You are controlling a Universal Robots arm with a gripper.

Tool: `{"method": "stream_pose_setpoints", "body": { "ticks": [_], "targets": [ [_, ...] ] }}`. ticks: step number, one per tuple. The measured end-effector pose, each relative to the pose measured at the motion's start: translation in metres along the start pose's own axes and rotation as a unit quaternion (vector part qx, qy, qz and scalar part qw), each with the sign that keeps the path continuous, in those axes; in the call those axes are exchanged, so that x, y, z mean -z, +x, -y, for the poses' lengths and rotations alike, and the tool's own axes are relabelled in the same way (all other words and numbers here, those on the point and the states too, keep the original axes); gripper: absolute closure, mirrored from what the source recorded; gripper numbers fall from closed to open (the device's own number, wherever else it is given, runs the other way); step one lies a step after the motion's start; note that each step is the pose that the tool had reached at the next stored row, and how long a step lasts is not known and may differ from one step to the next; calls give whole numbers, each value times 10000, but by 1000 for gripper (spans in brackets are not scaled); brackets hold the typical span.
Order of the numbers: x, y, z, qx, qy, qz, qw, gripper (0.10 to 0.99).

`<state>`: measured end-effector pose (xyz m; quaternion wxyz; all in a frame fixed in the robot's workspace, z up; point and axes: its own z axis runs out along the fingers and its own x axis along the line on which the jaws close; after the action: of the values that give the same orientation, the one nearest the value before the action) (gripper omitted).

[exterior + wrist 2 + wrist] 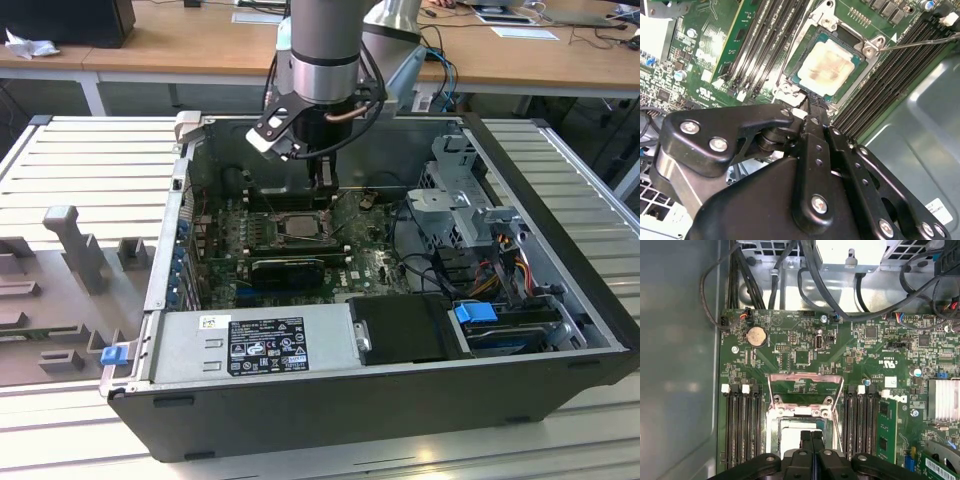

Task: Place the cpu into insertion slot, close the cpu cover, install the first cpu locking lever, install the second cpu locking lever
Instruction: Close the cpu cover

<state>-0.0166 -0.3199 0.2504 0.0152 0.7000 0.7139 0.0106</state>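
Observation:
The cpu (827,65) lies flat in the insertion slot (850,33) on the green motherboard, its silvery top and thin green rim uncovered. In the exterior view the cpu (297,226) sits mid-board, right under my gripper (322,195). The cpu cover (806,376) looks tilted up from the slot's far end, with board showing through its cut-out. A thin metal rod (920,42) slants away from one corner of the slot. My gripper (811,436) is shut with nothing between the fingers. Its tips (812,106) hover at the chip's near edge.
The open computer case (400,400) lies on a slatted metal table. Black memory slots (742,425) flank the socket on both sides. A power supply (250,345), a drive cage (460,200) and cable bundles (805,270) crowd the case walls. A finned heatsink (945,400) stands nearby.

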Motion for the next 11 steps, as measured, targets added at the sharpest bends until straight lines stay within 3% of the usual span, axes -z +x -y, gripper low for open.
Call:
{"method": "stream_pose_setpoints", "body": {
  "ticks": [11],
  "targets": [
    [-4,-2,-114,0,0,-4,10000,980]
  ]
}}
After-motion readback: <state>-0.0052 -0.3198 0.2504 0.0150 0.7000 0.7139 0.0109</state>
